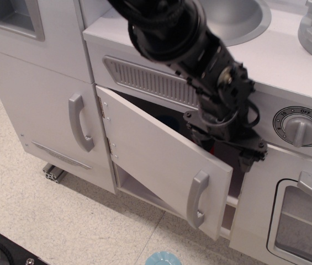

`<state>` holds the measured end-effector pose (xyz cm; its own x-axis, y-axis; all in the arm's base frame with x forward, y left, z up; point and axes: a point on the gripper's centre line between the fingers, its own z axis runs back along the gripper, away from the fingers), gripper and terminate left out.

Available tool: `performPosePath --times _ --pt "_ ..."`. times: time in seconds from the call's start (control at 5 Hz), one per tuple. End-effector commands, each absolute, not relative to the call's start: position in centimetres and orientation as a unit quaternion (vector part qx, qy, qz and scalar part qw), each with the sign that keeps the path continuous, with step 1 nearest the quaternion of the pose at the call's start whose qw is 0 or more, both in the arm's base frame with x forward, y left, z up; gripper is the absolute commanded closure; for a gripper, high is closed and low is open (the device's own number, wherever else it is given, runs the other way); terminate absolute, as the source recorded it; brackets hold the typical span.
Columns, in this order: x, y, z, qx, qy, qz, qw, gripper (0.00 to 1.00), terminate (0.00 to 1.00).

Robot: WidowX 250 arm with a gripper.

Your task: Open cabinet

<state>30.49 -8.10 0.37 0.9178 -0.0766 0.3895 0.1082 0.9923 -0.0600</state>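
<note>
Now my black robot gripper [228, 144] sits just behind the top free edge of the wide white cabinet door [158, 160], above its grey bow handle [196, 199]. I cannot tell if it is open. The door hangs partly open, hinged on its left side, so I think I should push outward.

wide white rectangular cabinet door [161, 160] ajar, hinged at left | black robot gripper [227, 141] behind its upper right edge | tall narrow white door [45, 110] to left | windowed oven door [288, 215] to right | round grey sink basin [236, 16] on counter above
</note>
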Motion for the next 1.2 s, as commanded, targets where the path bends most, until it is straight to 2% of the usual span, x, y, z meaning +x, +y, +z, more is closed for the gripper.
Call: performPosePath --times 0.0,0.4,0.6,0.8,1.0 --pt "28.0 -5.2 0.2 -0.027 -0.189 -0.064 0.98 0.0 0.0" --pt "23.9 -0.5 -0.6 -0.021 -0.146 -0.091 0.985 0.0 0.0" --pt "23.6 1.7 -0.9 -0.007 -0.138 -0.079 0.987 0.0 0.0" --pt "24.3 3.7 -0.5 -0.015 -0.158 -0.04 0.987 0.0 0.0" --pt "25.5 6.4 0.0 0.005 -0.169 0.011 0.986 0.0 0.0"
